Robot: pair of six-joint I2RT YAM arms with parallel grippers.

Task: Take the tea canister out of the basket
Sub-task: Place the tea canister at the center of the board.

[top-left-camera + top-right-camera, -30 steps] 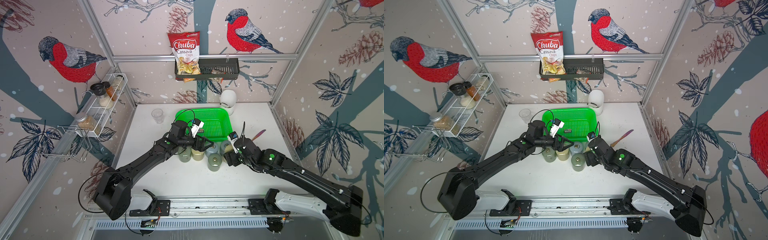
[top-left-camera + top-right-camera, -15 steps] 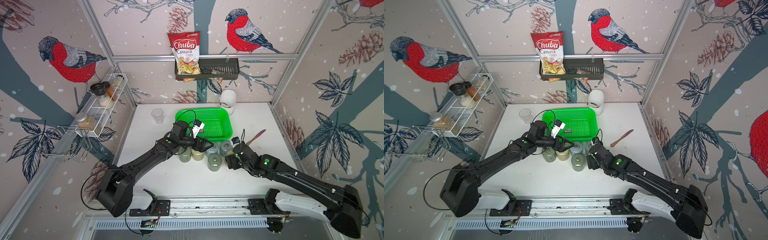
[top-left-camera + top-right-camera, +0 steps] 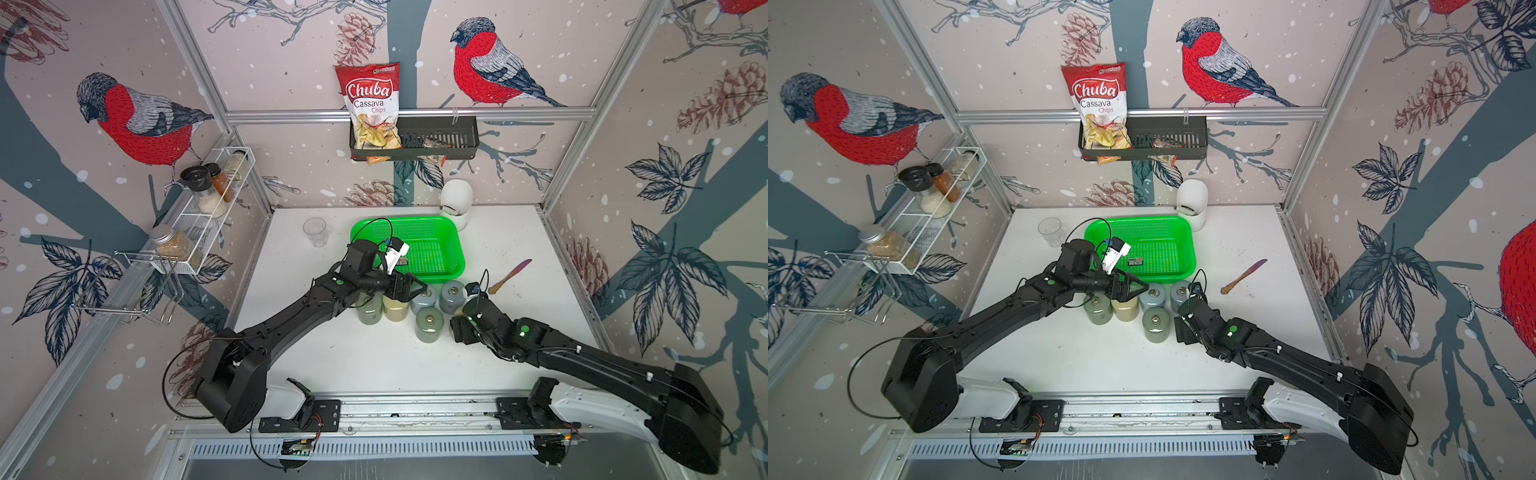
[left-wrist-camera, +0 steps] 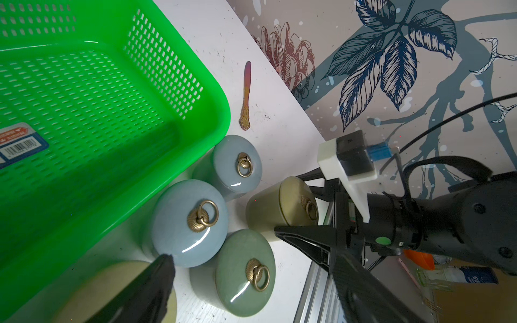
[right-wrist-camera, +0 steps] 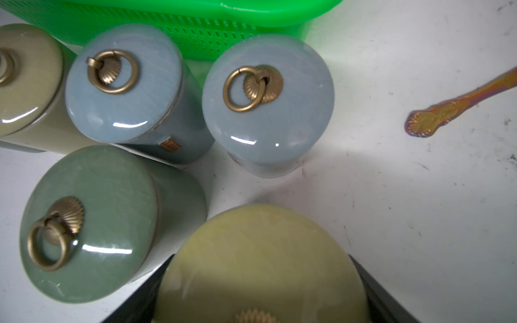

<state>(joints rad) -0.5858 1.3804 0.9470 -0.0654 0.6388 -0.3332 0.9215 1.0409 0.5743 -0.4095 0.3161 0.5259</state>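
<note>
Olive tea canister (image 5: pixel 260 251), clenched in right gripper (image 5: pixel 260 293) jaws, may topple green canister (image 5: pixel 89 223) at 9 o'clock when lowered; left gripper (image 3: pixel 413 287) jaws released.

- The tea canister (image 4: pixel 265 211) is a squat olive-yellow ceramic jar. Its glossy domed lid is on, with a brass shell-shaped knob at the centre.
- It is clamped between the jaws of the right gripper (image 4: pixel 291 205) and tipped steeply, lid towards the arm. Whether its base touches the table, I can't tell.
- It is outside the basket, off the near right corner, just beside a green-lidded canister (image 5: pixel 86 223).
- The basket (image 3: pixel 432 249) is bright green plastic, rectangular with rounded corners, with perforated walls and floor. It lies flat on the white table (image 3: pixel 374 357) towards the back wall, a small barcode sticker (image 3: pixel 1135 261) on its floor.
</note>
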